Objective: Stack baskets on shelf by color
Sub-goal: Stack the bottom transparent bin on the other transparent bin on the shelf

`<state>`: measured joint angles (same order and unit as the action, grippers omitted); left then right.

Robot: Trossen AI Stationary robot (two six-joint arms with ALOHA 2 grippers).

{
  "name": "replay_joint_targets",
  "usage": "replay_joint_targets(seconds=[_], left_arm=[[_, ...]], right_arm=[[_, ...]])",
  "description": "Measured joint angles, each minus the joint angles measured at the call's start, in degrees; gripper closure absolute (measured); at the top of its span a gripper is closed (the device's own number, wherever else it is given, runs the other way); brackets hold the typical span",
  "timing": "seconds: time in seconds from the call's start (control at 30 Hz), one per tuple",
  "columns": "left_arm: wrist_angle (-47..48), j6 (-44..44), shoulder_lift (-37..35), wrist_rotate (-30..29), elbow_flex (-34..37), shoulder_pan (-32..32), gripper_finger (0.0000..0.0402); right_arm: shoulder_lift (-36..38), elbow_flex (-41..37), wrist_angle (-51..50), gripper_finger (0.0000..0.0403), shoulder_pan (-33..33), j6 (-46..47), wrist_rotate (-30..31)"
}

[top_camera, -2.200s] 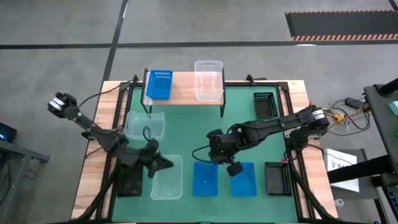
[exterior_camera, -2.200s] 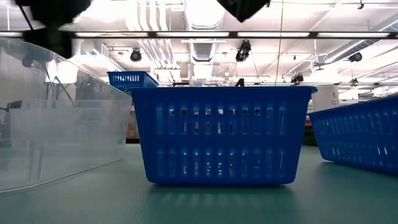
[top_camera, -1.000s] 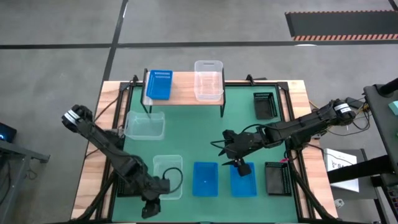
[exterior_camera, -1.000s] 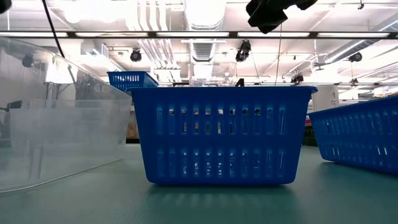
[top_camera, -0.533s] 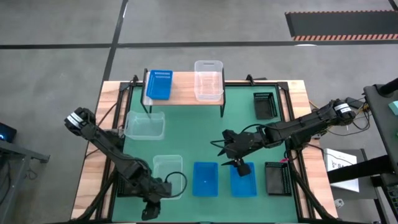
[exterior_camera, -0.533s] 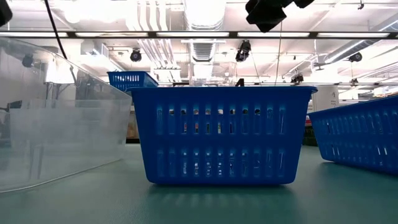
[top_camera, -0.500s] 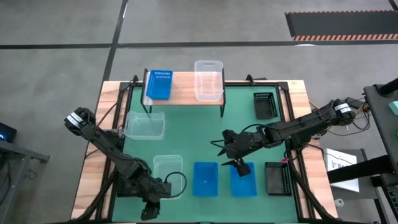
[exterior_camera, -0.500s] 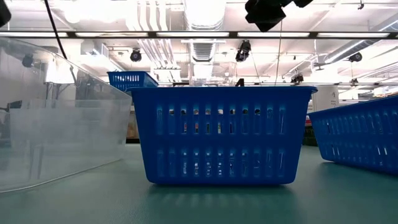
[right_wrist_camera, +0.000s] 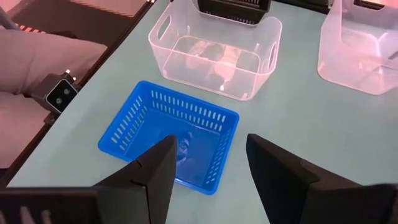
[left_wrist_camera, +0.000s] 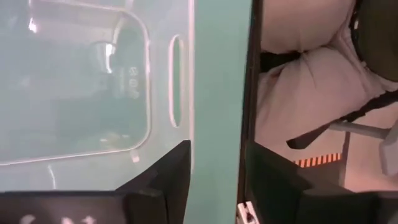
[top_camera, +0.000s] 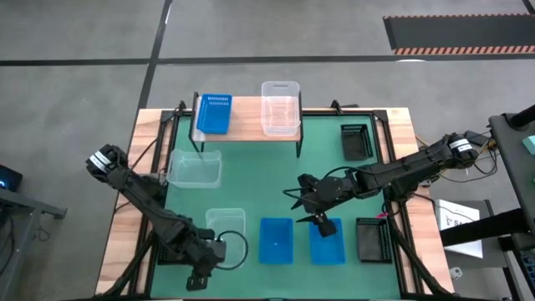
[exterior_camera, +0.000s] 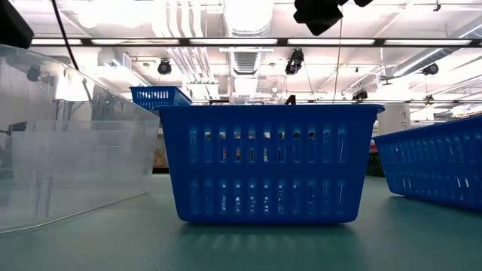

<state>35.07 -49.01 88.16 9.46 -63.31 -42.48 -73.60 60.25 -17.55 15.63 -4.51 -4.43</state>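
From above, the left gripper point(top_camera: 201, 272) is hanging at the table's near edge beside a clear basket point(top_camera: 225, 227); the right gripper point(top_camera: 311, 209) is hovering, spread, between two blue baskets point(top_camera: 276, 241). A blue and a clear basket are sitting on the shelf point(top_camera: 247, 128). The left wrist view is showing parted fingers point(left_wrist_camera: 163, 180) at the clear basket's rim point(left_wrist_camera: 184, 74). The right wrist view is showing splayed fingers point(right_wrist_camera: 155, 171) over a blue basket point(right_wrist_camera: 171, 134).

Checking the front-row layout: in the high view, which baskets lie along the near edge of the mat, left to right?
Black basket → clear basket → blue basket → second blue basket → second black basket.
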Motion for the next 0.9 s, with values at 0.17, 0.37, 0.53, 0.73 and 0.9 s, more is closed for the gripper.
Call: replay_joint_targets(seconds=[0.17, 0.37, 0.53, 0.73, 0.9], left_arm=[[0.34, 0.01, 0.01, -1.95, -0.06, -0.03, 0.0287], [0.31, 3.44, 0.38, -2.71, 0.04, -0.02, 0.0287], [-0.10, 4.63, 0.39, -3.22, 1.36, -0.02, 0.0287], [-0.56, 4.71, 0.38, -4.92, 1.82, -0.02, 0.0287], [-2.48, 4.83, 0.37, -6.88, 1.86, -0.07, 0.0288]], right_arm=[[0.00, 0.00, 0.71, 0.0216, -0.01, -0.02, 0.09], [0.00, 0.00, 2.94, 0.0216, -0.01, -0.01, 0.09], [0.01, 0.00, 3.12, 0.0216, -0.01, 0.47, 0.08], [0.00, 0.00, 3.13, 0.0216, -0.01, 0.90, 0.07], [-0.29, 0.00, 3.99, 0.0216, -0.01, 0.87, 0.07]])
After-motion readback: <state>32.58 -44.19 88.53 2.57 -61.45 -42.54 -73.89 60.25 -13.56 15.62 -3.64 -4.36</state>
